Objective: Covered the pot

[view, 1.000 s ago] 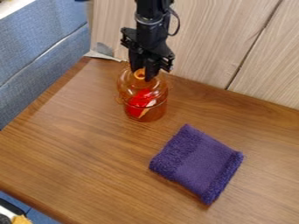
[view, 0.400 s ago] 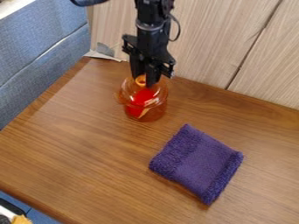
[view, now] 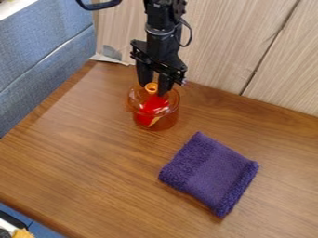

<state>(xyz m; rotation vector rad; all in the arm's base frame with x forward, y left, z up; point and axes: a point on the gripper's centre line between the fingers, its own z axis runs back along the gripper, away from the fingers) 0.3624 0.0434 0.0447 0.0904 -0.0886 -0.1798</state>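
Note:
The black gripper (view: 153, 89) hangs over the transparent orange pot (view: 165, 122) near the back of the table, its two fingers spread on either side of the lid's ringed knob. A gap shows between the knob and the fingers. The see-through orange lid (view: 169, 99) lies across the top of the pot, looking roughly level. Through the clear walls a red item (view: 146, 118) with a yellowish piece is visible inside. Part of the lid's back edge is hidden behind the fingers.
A folded purple cloth (view: 211, 174) lies on the wooden table (view: 81, 162), to the front right of the pot. A pale wood panel (view: 223, 46) rises behind the table, and blue upholstery (view: 43, 51) stands along the left.
The lid has come down onto the pot, and the gripper has lowered slightly. Its fingers have spread apart, letting go of the knob. A dark cable has dropped into view at the top left.

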